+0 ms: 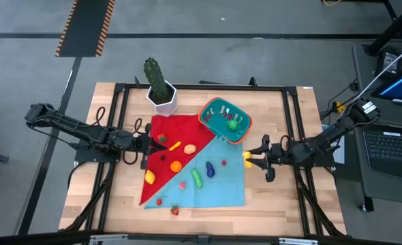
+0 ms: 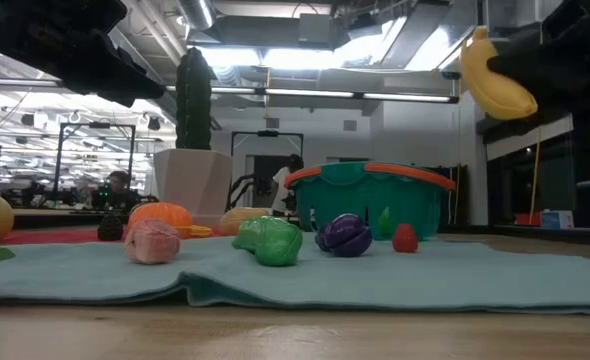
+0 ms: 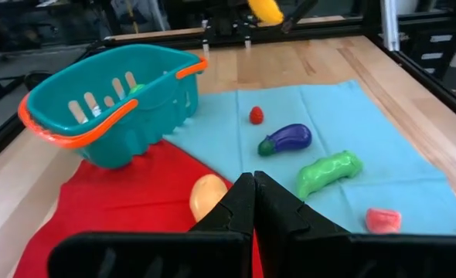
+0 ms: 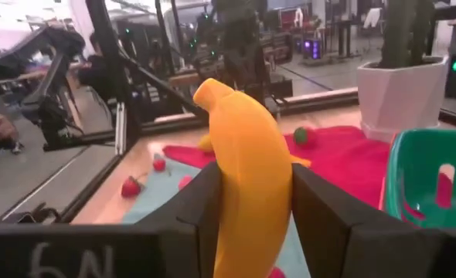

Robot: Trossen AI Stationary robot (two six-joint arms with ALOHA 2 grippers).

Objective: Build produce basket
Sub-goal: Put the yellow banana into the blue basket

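Right gripper (image 1: 250, 158) clamps the banana (image 4: 247, 174) aloft, basket (image 1: 244, 133) at its eleven o'clock (left gripper (image 1: 148, 144) clenched, empty); a shallow release risks rim bounce-out.

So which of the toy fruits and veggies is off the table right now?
The yellow banana: it alone is lifted, clamped in the right hand near the basket; the rest lie on the cloths, except a green one in the basket.

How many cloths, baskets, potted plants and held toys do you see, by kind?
Red triangular cloth, light blue triangular cloth: 2
Teal slotted plastic basket, orange rim: 1
White pot with green cactus: 1
Yellow toy banana in right gripper: 1
Total: 5
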